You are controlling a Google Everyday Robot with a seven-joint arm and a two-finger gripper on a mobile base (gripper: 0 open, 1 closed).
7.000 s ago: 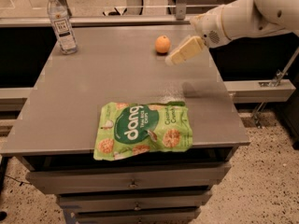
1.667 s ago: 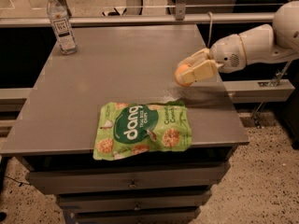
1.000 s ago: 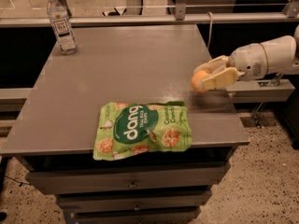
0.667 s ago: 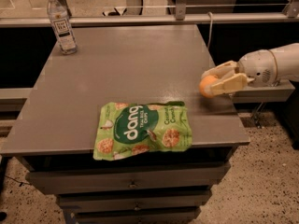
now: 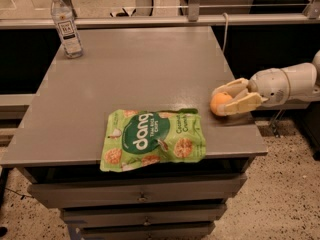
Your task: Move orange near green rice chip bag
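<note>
I see the claw [image 5: 223, 102] at the surface's [image 5: 140, 69] right edge, toward the front, reaching in from the right on the white arm [image 5: 290, 84]. It's clamped on the orange [image 5: 218, 103], w/ one finger behind the fruit and one in front. Can't tell if the orange touches the surface. The bag [image 5: 154, 139] lies flat at the front edge, left of the orange, near it but not touching. A bottle [image 5: 65, 24] stands upright at the far-left corner, well apart from both.
</note>
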